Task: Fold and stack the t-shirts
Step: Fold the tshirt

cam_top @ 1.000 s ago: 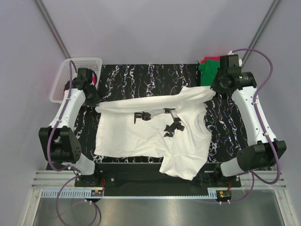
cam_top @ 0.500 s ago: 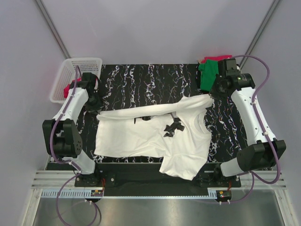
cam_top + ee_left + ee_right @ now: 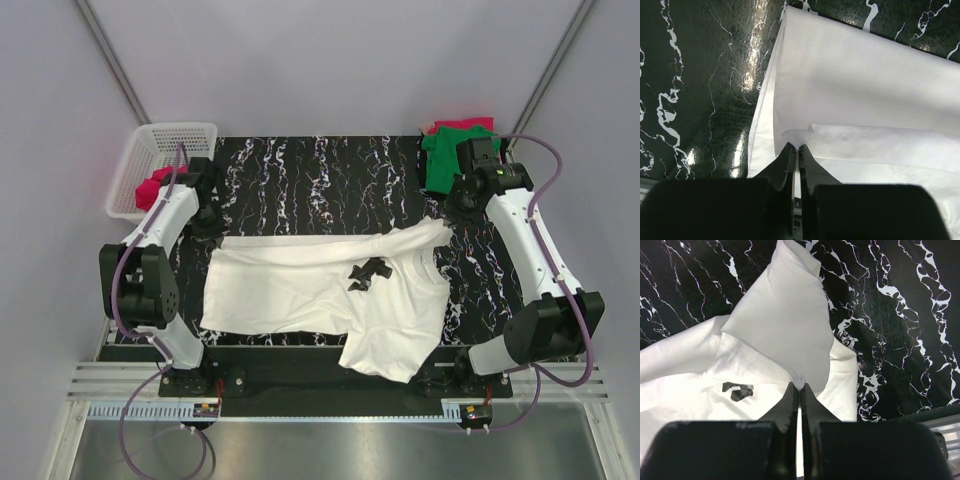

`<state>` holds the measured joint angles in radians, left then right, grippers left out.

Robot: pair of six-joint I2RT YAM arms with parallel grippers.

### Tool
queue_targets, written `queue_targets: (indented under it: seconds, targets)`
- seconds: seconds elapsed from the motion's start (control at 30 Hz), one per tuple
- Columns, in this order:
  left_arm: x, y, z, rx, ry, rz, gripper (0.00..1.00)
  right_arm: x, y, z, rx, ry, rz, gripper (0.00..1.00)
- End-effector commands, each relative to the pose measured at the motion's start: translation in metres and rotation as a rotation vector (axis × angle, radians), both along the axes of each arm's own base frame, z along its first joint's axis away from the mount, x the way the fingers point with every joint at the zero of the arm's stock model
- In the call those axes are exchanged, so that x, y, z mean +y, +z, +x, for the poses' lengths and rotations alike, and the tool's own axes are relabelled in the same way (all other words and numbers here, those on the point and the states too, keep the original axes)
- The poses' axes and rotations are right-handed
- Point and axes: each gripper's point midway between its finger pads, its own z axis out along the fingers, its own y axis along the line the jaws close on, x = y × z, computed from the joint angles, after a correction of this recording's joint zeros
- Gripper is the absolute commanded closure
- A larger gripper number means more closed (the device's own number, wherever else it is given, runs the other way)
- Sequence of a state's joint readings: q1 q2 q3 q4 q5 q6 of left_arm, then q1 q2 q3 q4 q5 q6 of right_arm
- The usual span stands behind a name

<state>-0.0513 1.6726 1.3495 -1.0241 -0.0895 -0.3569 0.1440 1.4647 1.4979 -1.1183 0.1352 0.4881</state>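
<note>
The white t-shirt (image 3: pixel 300 290) lies spread on the black marble table (image 3: pixel 320 170), with its far strip folded over toward the near side. My left gripper (image 3: pixel 207 228) is shut on the shirt's left corner; the left wrist view shows the left gripper (image 3: pixel 794 146) pinching a white fold of the white t-shirt (image 3: pixel 865 90). My right gripper (image 3: pixel 447 215) is shut on the right sleeve end, and the right wrist view shows the right gripper (image 3: pixel 800 385) clamping bunched cloth of the white t-shirt (image 3: pixel 785 325). A green t-shirt (image 3: pixel 450 150) lies at the back right. A pinkish-red t-shirt (image 3: pixel 155 185) sits in the basket.
A white plastic basket (image 3: pixel 175 128) stands at the table's back left corner. A black print (image 3: pixel 368 272) shows on the white shirt's chest. A bit of red cloth (image 3: pixel 462 124) peeks out behind the green shirt. The shirt's lower right sleeve hangs over the table's near edge (image 3: pixel 385 365).
Both grippers have carried the shirt's far edge down and toward the near side. The folded strip now lies lower and covers part of the black print.
</note>
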Motion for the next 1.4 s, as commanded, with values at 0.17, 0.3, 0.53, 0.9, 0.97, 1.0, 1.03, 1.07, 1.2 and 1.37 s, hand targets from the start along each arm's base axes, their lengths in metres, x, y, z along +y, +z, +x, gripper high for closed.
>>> queue_targets:
  seconds: [0.17,0.3,0.53,0.9,0.97,1.0,1.03,1.07,1.2,1.37]
  targets:
    - [-0.012,-0.010,-0.007,0.056,-0.014,0.002,1.00,0.006,-0.017,-0.005,0.062,-0.005,0.023,1.00]
    - [-0.014,-0.011,-0.010,0.065,-0.007,0.013,1.00,0.009,-0.027,-0.012,0.102,-0.001,0.037,1.00]
    - [-0.008,-0.014,-0.018,0.087,0.026,0.051,1.00,0.009,-0.035,-0.024,0.131,0.009,0.036,1.00]
    - [0.009,-0.009,-0.023,0.091,0.108,0.148,1.00,0.011,-0.041,-0.035,0.153,0.022,0.046,1.00]
    - [0.008,-0.011,-0.023,0.097,0.114,0.148,1.00,0.010,-0.040,-0.035,0.146,0.032,0.041,1.00]
    - [0.008,-0.010,-0.022,0.096,0.114,0.148,1.00,0.009,-0.038,-0.033,0.133,0.032,0.037,1.00]
    - [0.008,-0.009,-0.018,0.087,0.115,0.147,1.00,0.007,-0.034,-0.030,0.113,0.033,0.023,1.00]
    - [0.007,-0.008,-0.015,0.082,0.116,0.143,1.00,0.005,-0.031,-0.027,0.103,0.033,0.011,1.00]
    - [0.004,0.013,0.012,-0.004,0.123,0.128,1.00,0.000,-0.016,-0.001,0.046,0.034,-0.033,1.00]
    - [-0.002,0.040,0.056,-0.116,0.130,0.102,1.00,0.009,0.000,0.045,-0.016,0.051,-0.024,1.00]
